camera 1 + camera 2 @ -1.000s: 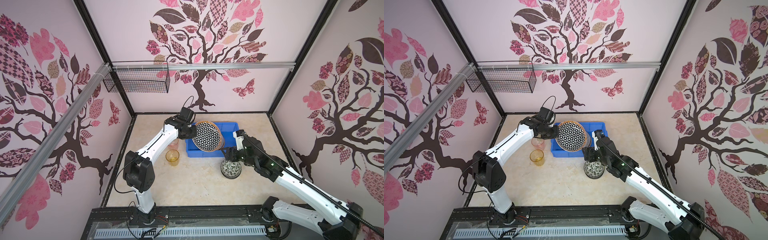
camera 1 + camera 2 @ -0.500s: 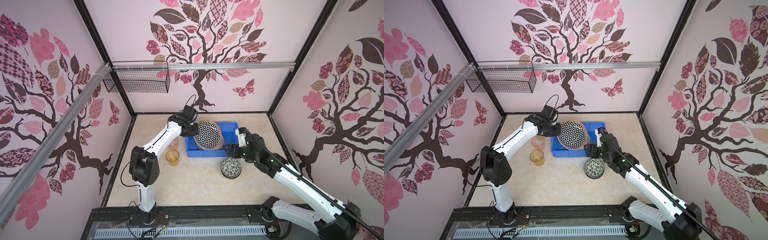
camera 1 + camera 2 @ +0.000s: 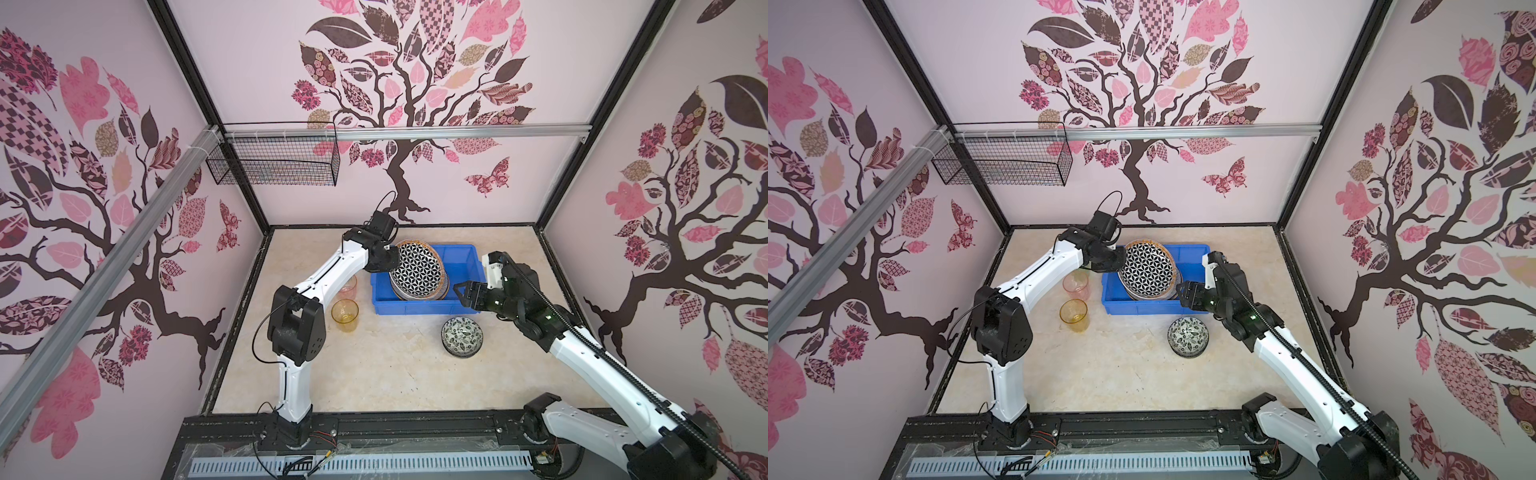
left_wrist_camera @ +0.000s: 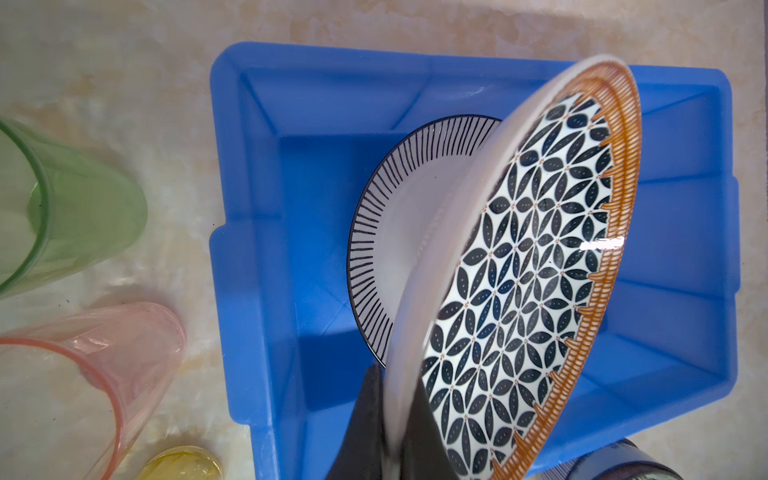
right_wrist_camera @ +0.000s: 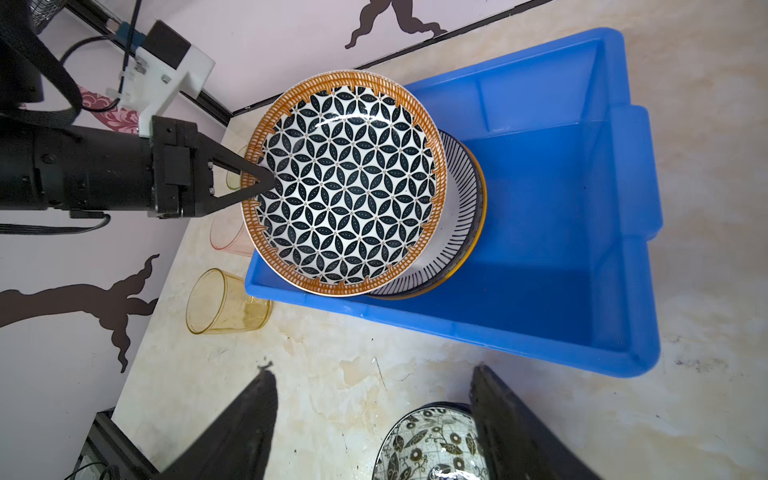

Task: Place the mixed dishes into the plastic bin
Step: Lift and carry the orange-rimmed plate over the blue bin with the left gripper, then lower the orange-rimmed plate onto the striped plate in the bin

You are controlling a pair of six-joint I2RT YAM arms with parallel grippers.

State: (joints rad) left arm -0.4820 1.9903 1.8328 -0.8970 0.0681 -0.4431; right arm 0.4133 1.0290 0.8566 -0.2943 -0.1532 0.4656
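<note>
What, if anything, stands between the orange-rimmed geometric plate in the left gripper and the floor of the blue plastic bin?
Only the black-striped white plate and a gold-rimmed plate beneath it, lying in the blue plastic bin, under the tilted orange-rimmed geometric plate that the left gripper pinches. Nothing else visible blocks it.

Glossy, glazed geometric plate [image 5: 345, 187] — smooth, faintly shiny plastic bin [image 5: 561, 199]; translucent amber tumbler [image 5: 224, 303]; marbled matt table [image 5: 374, 374].

1. Your beige marbled tabletop [image 3: 374, 374] carries everything.
2. The blue bin [image 3: 419, 309] stands on it, toward the back wall.
3. Near the bin's left end stand the amber tumbler [image 3: 345, 315], pink tumbler [image 3: 348, 286] and green tumbler [image 4: 62, 199].
4. The floral bowl [image 3: 462, 336] sits in front of the bin's right end, apart from it. It may rest on a second bowl.
</note>
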